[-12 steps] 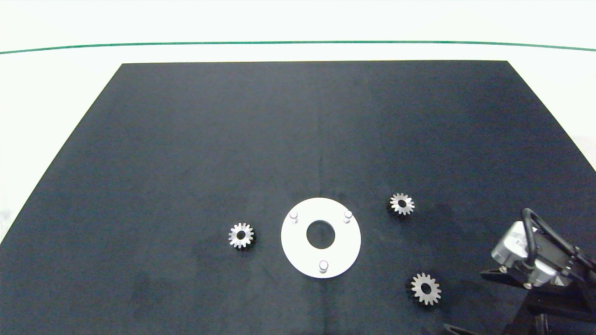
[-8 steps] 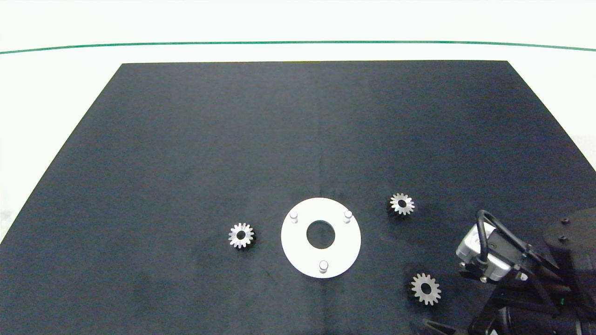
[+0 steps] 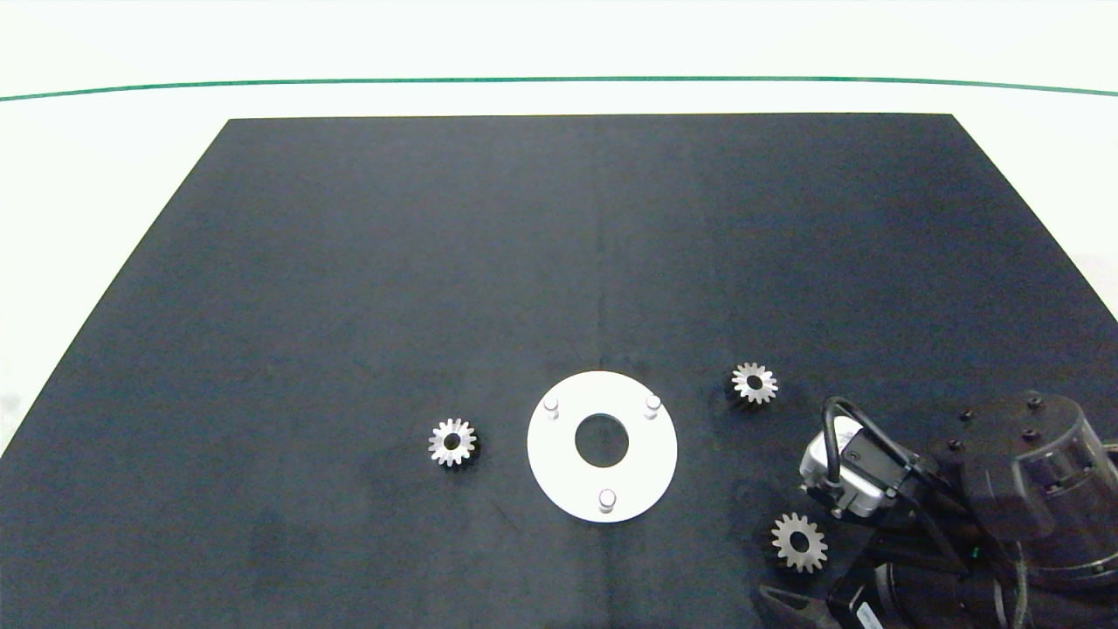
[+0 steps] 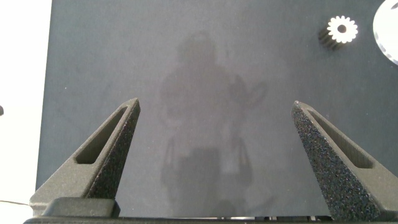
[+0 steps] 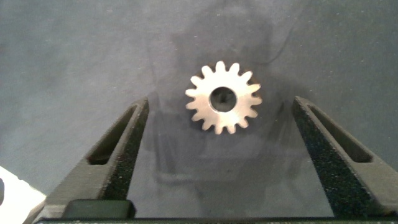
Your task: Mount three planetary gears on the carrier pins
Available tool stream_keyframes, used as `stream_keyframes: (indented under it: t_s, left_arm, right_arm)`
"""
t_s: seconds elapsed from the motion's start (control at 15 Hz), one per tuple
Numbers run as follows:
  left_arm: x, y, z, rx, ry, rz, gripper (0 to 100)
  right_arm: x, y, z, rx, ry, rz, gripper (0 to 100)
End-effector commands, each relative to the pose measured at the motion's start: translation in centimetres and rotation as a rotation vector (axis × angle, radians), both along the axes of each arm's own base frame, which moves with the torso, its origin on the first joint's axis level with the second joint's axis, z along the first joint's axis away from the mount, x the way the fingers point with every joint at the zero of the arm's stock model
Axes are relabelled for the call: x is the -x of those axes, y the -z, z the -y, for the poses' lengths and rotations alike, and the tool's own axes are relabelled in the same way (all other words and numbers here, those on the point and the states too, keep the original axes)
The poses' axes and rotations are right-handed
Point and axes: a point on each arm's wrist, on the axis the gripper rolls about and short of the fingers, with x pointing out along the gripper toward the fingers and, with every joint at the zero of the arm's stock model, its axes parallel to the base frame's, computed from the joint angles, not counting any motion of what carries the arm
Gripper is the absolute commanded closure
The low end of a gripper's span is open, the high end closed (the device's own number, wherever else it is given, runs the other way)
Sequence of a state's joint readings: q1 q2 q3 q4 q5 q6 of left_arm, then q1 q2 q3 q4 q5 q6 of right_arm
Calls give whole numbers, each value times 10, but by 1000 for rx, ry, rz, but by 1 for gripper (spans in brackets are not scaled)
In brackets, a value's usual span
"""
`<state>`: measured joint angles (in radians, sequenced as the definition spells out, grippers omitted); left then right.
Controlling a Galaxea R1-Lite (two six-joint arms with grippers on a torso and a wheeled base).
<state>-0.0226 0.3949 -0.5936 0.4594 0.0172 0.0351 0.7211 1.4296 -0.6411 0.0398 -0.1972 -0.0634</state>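
Right claw [image 5: 221, 155] hangs spread wide over the nearest gear [image 5: 223, 98]; left claw [image 4: 214, 162] spread over bare desk [image 4: 186, 62]; carrier pins [image 3: 606, 500] all bare

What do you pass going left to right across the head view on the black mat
Gear left of the disc → white disc with its carrier pins → far gear on its right → nearer gear → right arm's wrist camera.
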Motion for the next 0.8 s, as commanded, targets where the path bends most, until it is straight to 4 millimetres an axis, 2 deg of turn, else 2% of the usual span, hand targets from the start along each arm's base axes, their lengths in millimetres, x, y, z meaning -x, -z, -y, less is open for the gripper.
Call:
stream_keyframes:
  t_s: [0.07, 0.8]
  left_arm:
    - [0, 0, 0, 0, 2, -2, 0]
    - [0, -1, 0, 1, 8, 3, 0]
  right_arm:
    - [-2, 0, -2, 6, 1, 1, 14]
    - [-6, 2, -5, 20, 16, 7, 35]
